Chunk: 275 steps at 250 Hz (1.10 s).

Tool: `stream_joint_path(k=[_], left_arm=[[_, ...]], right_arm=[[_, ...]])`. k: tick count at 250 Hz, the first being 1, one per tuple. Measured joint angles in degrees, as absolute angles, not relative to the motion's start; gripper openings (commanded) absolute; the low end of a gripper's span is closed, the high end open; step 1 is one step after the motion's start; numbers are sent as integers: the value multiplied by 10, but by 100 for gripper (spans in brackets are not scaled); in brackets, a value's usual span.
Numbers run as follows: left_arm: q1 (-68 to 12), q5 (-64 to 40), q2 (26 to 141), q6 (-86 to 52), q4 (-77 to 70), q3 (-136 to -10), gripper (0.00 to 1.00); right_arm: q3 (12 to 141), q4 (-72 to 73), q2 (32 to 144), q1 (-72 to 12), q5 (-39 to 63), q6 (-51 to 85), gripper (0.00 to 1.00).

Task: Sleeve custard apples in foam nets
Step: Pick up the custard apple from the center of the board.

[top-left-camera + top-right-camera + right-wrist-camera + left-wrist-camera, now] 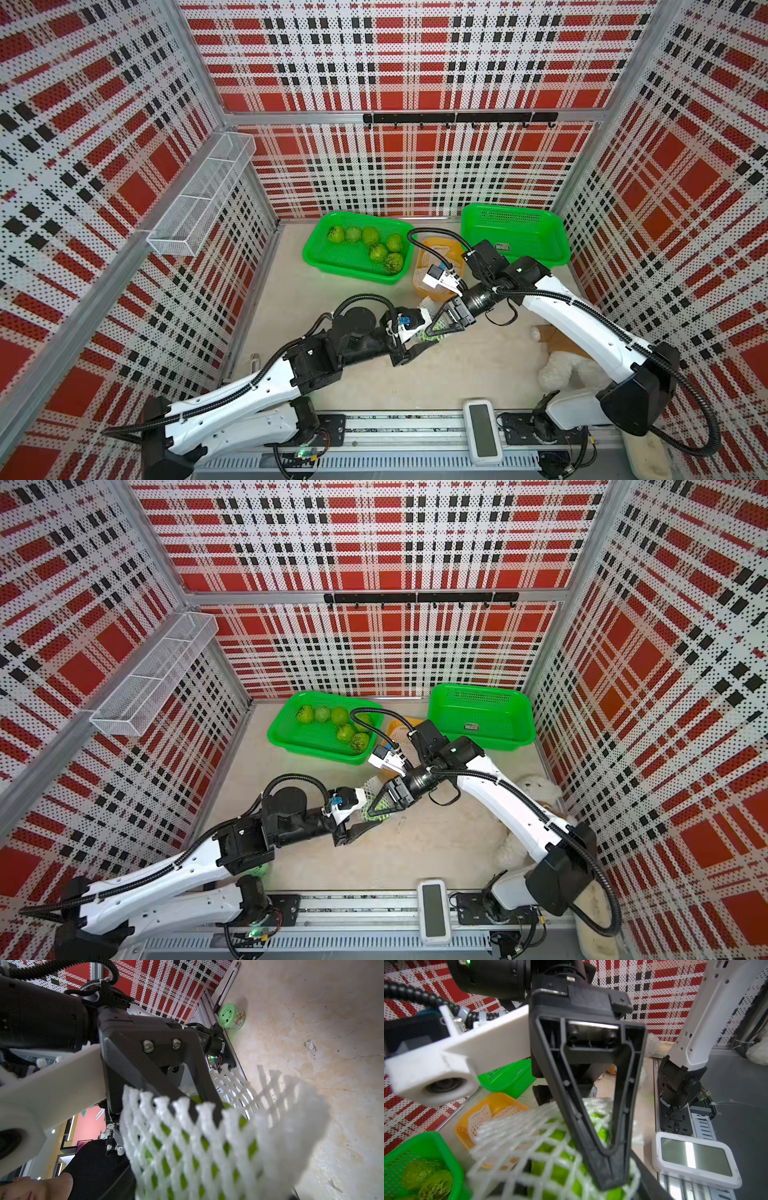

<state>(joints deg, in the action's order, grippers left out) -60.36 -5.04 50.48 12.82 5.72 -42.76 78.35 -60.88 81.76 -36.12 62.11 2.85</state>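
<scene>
- The apple point(560, 1175) sits mid-table inside a net point(187, 1147), between both pincers. It looks lifted off the surface.
- The right pincer point(434, 330) clamps it with a finger inside the net. The left pincer point(365, 812) has a finger at the net's rim, but I cannot tell whether it grips.
- I'd draw the rim slowly and evenly over the fruit, so the foam neither tears nor slips off.
- Six apples point(370, 237) wait in the green basket point(312, 245), with spare nets in the orange basket point(419, 274). The second green basket point(532, 237) holds no fruit.
- The wrists crowd nose to nose, leaving little room. The bear point(565, 370) lies by the right arm.
</scene>
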Motion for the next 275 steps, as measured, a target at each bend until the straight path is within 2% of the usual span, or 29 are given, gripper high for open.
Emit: stream_joint_path(k=[20, 39, 69, 102, 123, 175, 236, 275], left_arm=[[-605, -34, 495, 126, 40, -411, 44], [-606, -25, 489, 124, 30, -400, 44], [-605, -1, 482, 123, 29, -394, 44], [-600, 26, 464, 120, 27, -394, 44], [-592, 28, 453, 118, 25, -394, 45], [-533, -45, 442, 95, 26, -394, 46], [-437, -234, 450, 37, 35, -399, 46], [-423, -330, 471, 11, 34, -410, 46]], right_arm=[[769, -577, 814, -363, 625, 39, 65], [748, -541, 808, -364, 627, 56, 74], [727, -507, 797, -363, 627, 77, 83], [715, -492, 776, -362, 627, 90, 88], [710, -486, 767, -362, 628, 94, 100], [711, -487, 753, -356, 620, 70, 100], [715, -489, 672, -345, 590, -11, 100], [672, -420, 590, -356, 562, -57, 100]])
